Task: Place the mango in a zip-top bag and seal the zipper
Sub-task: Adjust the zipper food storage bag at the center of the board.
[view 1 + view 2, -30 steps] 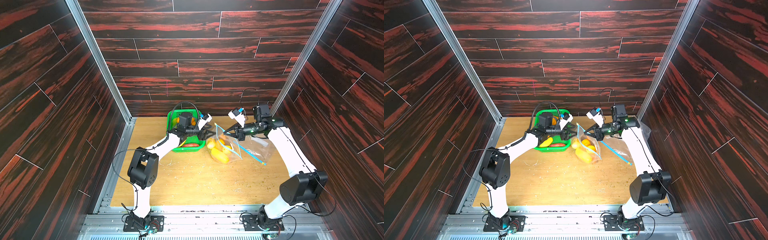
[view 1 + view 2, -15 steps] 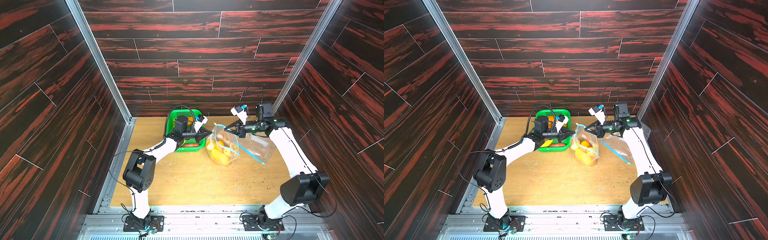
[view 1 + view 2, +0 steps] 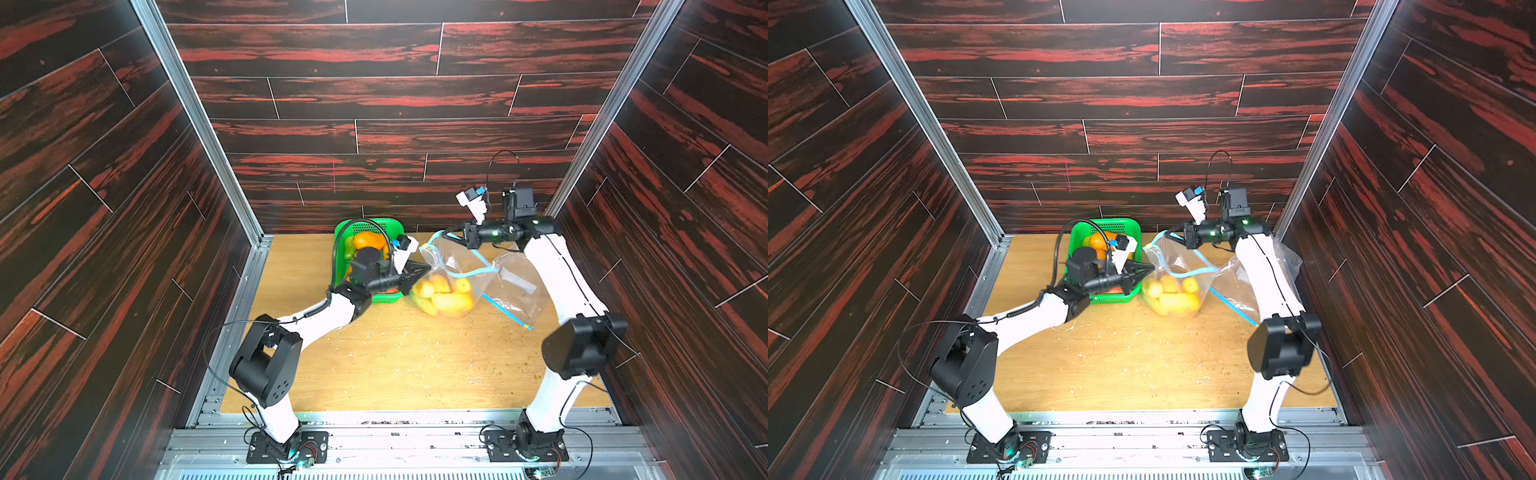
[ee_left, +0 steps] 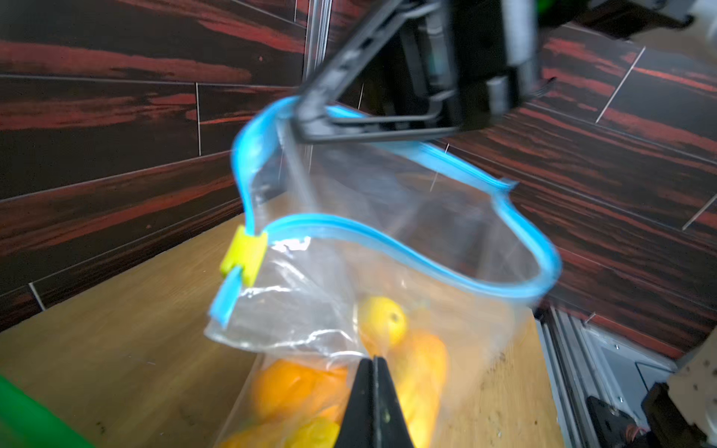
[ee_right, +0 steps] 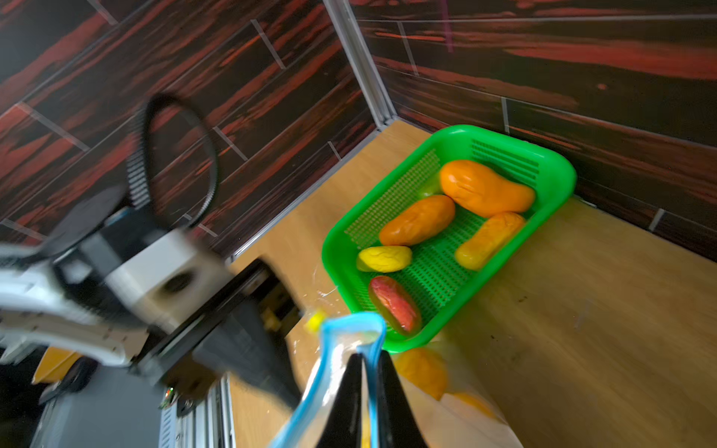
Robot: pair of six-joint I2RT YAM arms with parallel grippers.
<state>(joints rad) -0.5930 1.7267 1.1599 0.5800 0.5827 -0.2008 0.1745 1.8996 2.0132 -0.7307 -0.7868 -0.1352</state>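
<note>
The yellow-orange mangoes (image 3: 442,297) are lying in the clear plastic zip-top bag (image 3: 451,259) beside the green plastic basket (image 3: 365,224), the right gripper (image 3: 449,237) is pinching its blue rim (image 4: 248,155) higher now, and the left gripper (image 3: 423,271), just snapped shut, is touching its side, so zipping is coming.

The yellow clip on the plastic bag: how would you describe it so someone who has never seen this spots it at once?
On the wooden tabletop, next to the green basket, is a clear bag with yellow-orange fruit inside. Follow the blue strip around its open mouth to one end: the yellow clip sits there, small and blocky, unlike the rounded fruit below.
</note>
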